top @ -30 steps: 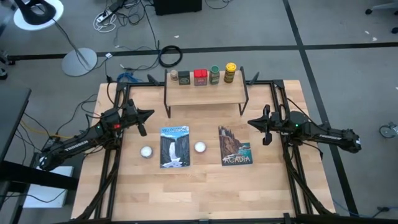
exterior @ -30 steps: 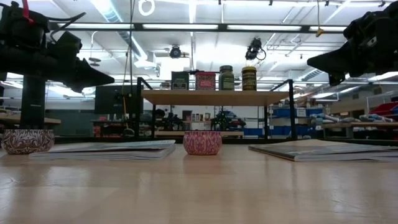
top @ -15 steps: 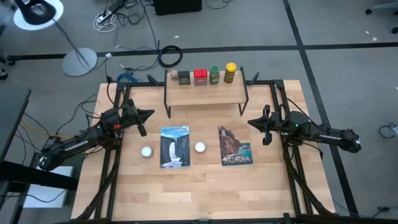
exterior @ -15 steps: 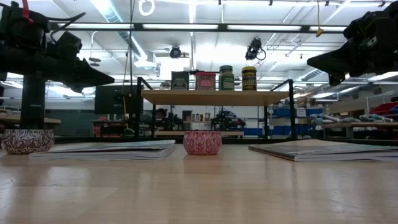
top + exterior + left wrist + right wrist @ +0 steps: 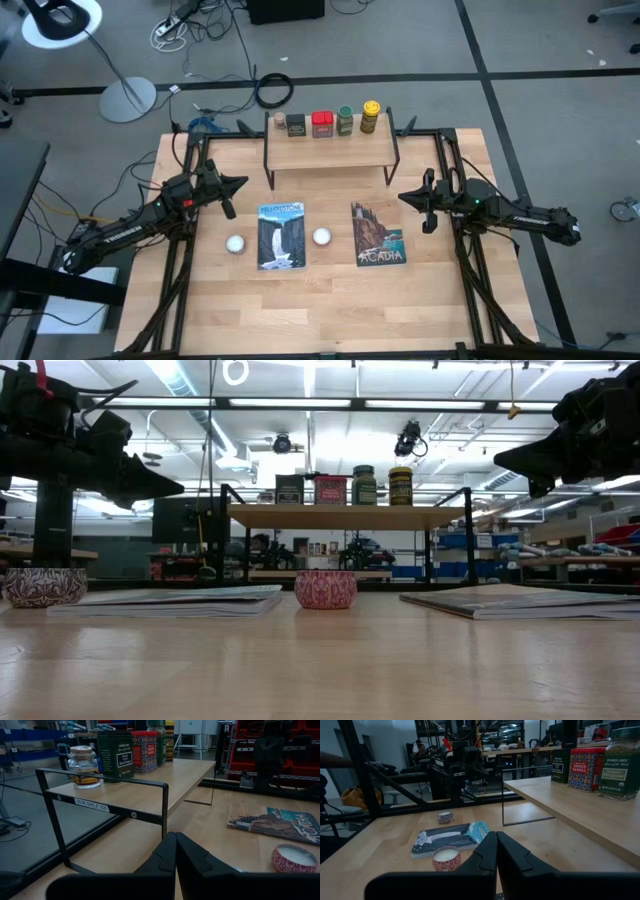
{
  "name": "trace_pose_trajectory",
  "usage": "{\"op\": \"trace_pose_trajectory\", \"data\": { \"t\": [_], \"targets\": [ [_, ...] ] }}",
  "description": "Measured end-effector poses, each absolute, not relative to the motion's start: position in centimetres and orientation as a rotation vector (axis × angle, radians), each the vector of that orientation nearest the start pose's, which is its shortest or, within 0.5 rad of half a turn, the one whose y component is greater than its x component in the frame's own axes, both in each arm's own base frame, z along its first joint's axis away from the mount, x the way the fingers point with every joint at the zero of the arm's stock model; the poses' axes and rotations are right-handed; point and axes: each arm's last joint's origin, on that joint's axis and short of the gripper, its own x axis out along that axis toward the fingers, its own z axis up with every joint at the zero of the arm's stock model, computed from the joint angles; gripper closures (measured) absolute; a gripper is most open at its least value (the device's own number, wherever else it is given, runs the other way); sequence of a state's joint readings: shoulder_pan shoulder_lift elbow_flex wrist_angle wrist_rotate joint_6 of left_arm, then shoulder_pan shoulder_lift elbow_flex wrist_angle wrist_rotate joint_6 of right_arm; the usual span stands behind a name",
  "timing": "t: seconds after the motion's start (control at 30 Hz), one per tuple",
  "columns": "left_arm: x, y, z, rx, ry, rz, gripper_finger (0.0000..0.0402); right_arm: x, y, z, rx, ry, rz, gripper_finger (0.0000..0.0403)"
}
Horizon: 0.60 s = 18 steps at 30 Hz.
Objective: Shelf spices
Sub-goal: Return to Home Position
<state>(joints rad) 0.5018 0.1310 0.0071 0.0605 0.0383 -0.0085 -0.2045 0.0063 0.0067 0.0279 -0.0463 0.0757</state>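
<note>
Several spices stand in a row on the shelf's wooden top board [image 5: 330, 152] at the table's far side: a tiny brown jar [image 5: 279, 121], a dark square tin [image 5: 296, 125], a red tin [image 5: 321, 123], a green jar [image 5: 345, 120] and a yellow-capped jar [image 5: 371, 115]. My left gripper [image 5: 240, 183] hovers shut over the table's left part, pointing level toward the shelf. Its wrist view shows the brown jar [image 5: 83, 767] and the dark tin [image 5: 115, 755] beyond its fingertips [image 5: 176, 837]. My right gripper [image 5: 403, 197] hovers shut at the right, pointing level toward the left.
Two picture books [image 5: 281, 235] [image 5: 377, 233] lie flat in the middle of the table. Two small round white things [image 5: 236, 244] [image 5: 321, 236] sit beside the left book. Bare wood lies toward the near edge. Black frame rails run along both sides.
</note>
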Motion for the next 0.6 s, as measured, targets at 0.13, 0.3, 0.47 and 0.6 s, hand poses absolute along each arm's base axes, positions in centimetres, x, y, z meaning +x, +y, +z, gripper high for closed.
{"op": "trace_pose_trajectory", "data": {
  "t": [0.13,0.3,0.47,0.6],
  "targets": [
    [9.28,4.97,16.11,-0.026,0.060,0.464,0.0392,9.58,-1.85,16.80,0.072,-0.034,-0.157,0.0394],
    [9.28,4.97,16.11,-0.025,0.060,0.464,0.0392,9.59,-1.85,16.80,0.072,-0.034,-0.157,0.0398],
    [9.28,4.97,16.11,-0.025,0.059,0.464,0.0392,9.59,-1.85,16.80,0.072,-0.034,-0.157,0.0397],
    [9.28,4.97,16.11,-0.025,0.060,0.463,0.0392,9.58,-1.85,16.80,0.072,-0.034,-0.157,0.0393]
  ]
}}
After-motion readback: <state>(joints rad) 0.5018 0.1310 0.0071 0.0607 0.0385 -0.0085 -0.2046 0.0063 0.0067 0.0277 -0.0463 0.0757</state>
